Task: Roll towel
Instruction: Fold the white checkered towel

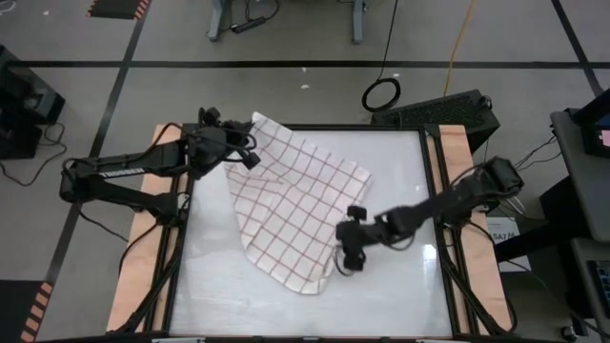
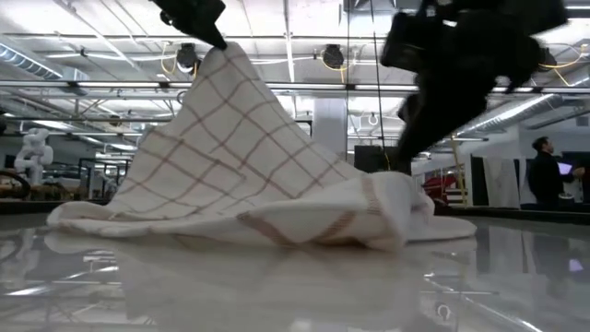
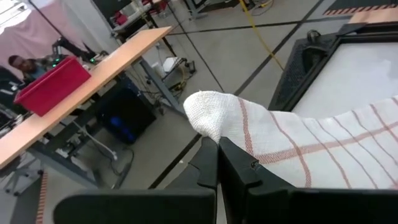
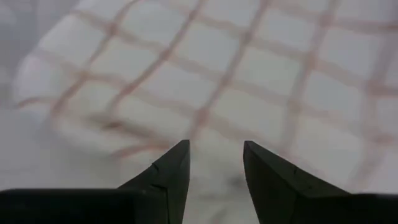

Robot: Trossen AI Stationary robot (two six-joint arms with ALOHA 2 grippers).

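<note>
the towel [image 1: 295, 205] lies spread across the table [image 1: 400, 295], w/ one corner lifted off the surface. left gripper [image 1: 250, 155] is clamped on that raised corner at the towel's far-left edge, fingers [image 3: 233, 168] pinched together on the cloth, pulling it up into a peak. right gripper [image 1: 345, 259] sits low at the towel's near-right edge, fingers [image 4: 168, 177] parted w/ nothing between them, just above the folded hem.

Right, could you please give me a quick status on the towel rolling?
Left gripper shut on towel corner, held high. Right gripper open, low over the near edge. Towel unrolled, partly draped on the table. Nothing in the way.
</note>
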